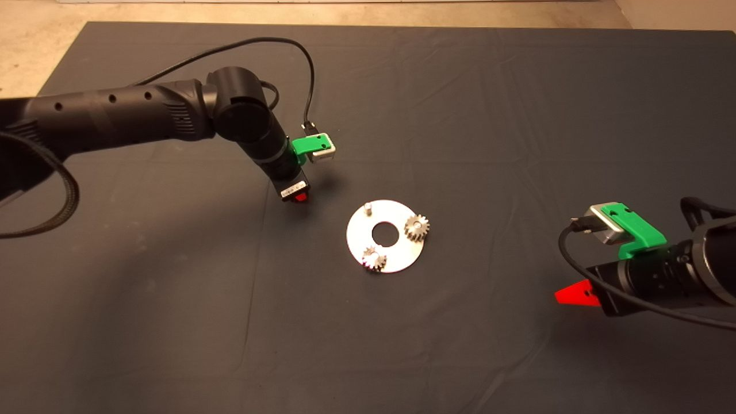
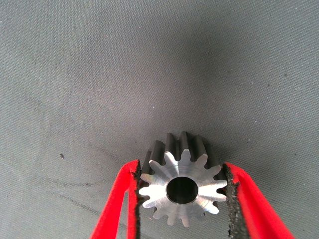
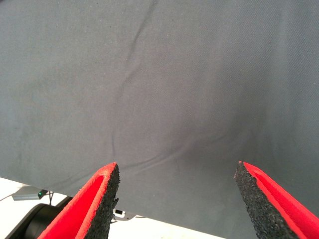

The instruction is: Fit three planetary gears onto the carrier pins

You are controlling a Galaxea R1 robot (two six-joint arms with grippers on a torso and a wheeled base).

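From the head view we see the carrier disc [image 1: 386, 236] lying flat near the middle of the dark mat [image 1: 460, 115]. Two planetary gears are already seated on it: one [image 1: 417, 227] on the side toward the right arm, another [image 1: 374, 259] on the near edge. The third carrier pin [image 1: 368, 207], on the far-left part of the disc, stands bare. The left gripper [image 1: 297, 196] hangs point-down over the mat just to the left of the disc, close to that empty pin but not above it. The right gripper [image 1: 575, 295] waits at the lower right, well apart from the disc.

In the left wrist view we find the third gear [image 2: 181, 187] clamped between the two pads [image 2: 232, 196], which press on its toothed flanks from either side. Its shiny face and centre bore look back at the camera, so we judge the bore axis to run along the fingers, roughly vertical and parallel to the pin. Only mat shows behind it; neither the disc nor the pin is in this view.

In the right wrist view the fingers [image 3: 97, 204] stand spread wide with nothing between them, only mat and a strip of floor beyond its edge.

We judge the coming move to turn on one offset: the bare pin lies to the right of the held gear, slightly nearer us, so the left arm, much the nearer one, must shift the bore over the pin before lowering.
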